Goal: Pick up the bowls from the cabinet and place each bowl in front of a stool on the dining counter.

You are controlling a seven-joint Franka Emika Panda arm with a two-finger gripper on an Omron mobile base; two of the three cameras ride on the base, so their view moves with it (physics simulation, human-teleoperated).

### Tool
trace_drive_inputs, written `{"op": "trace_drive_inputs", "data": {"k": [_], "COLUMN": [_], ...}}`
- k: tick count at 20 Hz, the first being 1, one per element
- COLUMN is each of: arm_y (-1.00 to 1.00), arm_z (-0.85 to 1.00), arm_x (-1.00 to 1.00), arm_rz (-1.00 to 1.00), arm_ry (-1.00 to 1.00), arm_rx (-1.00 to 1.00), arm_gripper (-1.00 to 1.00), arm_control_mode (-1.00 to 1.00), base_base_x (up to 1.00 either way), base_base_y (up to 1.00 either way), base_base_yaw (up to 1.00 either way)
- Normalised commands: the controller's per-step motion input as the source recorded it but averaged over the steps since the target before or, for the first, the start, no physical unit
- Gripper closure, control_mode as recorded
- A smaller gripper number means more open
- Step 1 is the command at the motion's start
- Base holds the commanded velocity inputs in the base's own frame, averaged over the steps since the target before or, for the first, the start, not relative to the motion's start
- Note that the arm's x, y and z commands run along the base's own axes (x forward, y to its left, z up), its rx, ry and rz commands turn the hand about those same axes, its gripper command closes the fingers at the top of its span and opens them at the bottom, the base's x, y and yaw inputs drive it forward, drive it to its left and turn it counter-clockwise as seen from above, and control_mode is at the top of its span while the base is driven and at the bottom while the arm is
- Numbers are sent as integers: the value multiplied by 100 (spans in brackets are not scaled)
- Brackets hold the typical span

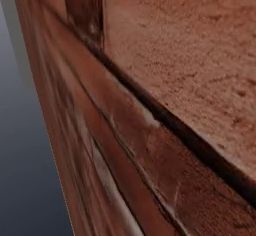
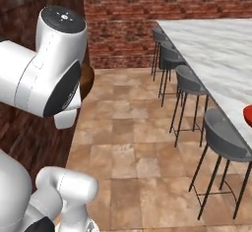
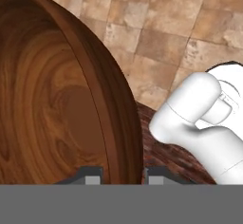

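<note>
Gripper (image 3: 122, 178) closed on the rim of the wooden bowl (image 3: 52, 104), one finger inside the rim and one outside, rim edge running up between them. In the hand view the bowl takes the left half, its hollow facing the camera, grain rings visible, outer wall curving down to the fingertips. Bowl is off any surface, tiled floor (image 3: 156, 33) seen past its rim. In the right base view a dark brown sliver of that bowl (image 2: 87, 81) pokes out just behind the arm's upper joint, above the floor.

Left base view sits very close against a reddish wood-grained surface (image 1: 125, 170), with a dark groove running diagonally across it and a grey strip at the left edge; cannot tell what it belongs to.

Open floor (image 2: 128, 147) right of the arm is wide and bare up to the stools. Nearest stool (image 2: 224, 140) stands tucked at the long edge of the dining counter (image 2: 221, 49); three more stools (image 2: 189, 81) line the same edge going back, spaced apart, legs on the tile. Red bowl (image 2: 247, 115) sits on the marble near that edge, beside the nearest stool, cut off by the right border. Counter slab stretches away bare toward the far brick wall (image 2: 162, 5). Free floor corridor runs between the arm's side and the stool row, to the wall.
</note>
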Motion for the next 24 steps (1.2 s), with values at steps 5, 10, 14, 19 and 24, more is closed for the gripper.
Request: {"op": "trace_drive_inputs", "data": {"k": [5,10,14,19,24], "arm_y": [0,0,0,0,0], "arm_z": [0,0,0,0,0], "arm_x": [0,0,0,0,0], "arm_rz": [0,0,0,0,0], "arm_ry": [0,0,0,0,0], "arm_rx": [0,0,0,0,0], "arm_gripper": [100,100,100,100,100], "arm_control_mode": [100,100,100,100,100], "base_base_x": [100,100,100,100,100], "base_base_y": [0,-3,-19,-27,-20], "base_base_yaw": [0,0,0,-2,-18]}}
